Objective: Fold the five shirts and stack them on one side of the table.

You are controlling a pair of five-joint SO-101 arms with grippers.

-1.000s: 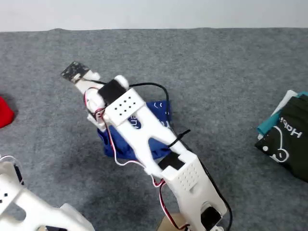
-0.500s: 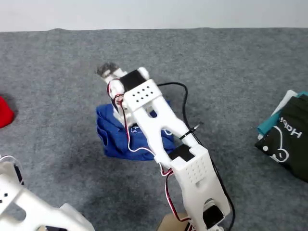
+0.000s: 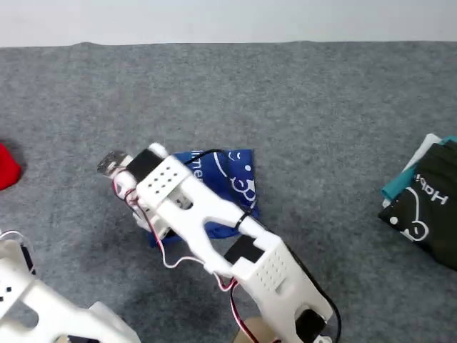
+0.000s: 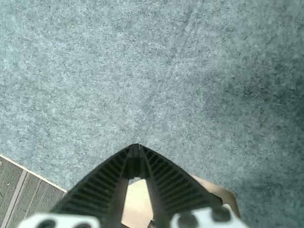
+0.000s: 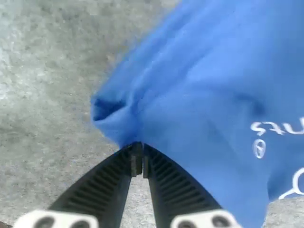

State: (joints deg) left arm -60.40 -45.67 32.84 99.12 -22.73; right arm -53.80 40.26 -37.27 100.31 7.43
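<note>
A blue shirt point(image 3: 221, 175) with white print lies crumpled in the middle of the grey table point(image 3: 321, 107). My right arm stretches over it from the front. The right gripper point(image 3: 112, 163) is shut and sits just past the shirt's left side. In the right wrist view the shut fingertips point(image 5: 137, 147) meet right at a bunched edge of the blue shirt point(image 5: 204, 95); no cloth shows between them. My left gripper point(image 4: 136, 148) is shut over bare grey table near its front edge, holding nothing.
A stack of folded shirts point(image 3: 428, 193), black on top over teal and white, sits at the right edge. A red shirt point(image 3: 7, 166) pokes in at the left edge. The left arm's white body point(image 3: 28, 300) fills the front left corner.
The right gripper swung from the far left to the right, then came back toward the front left. The blue shirt shifted and now shows its white print on top.
</note>
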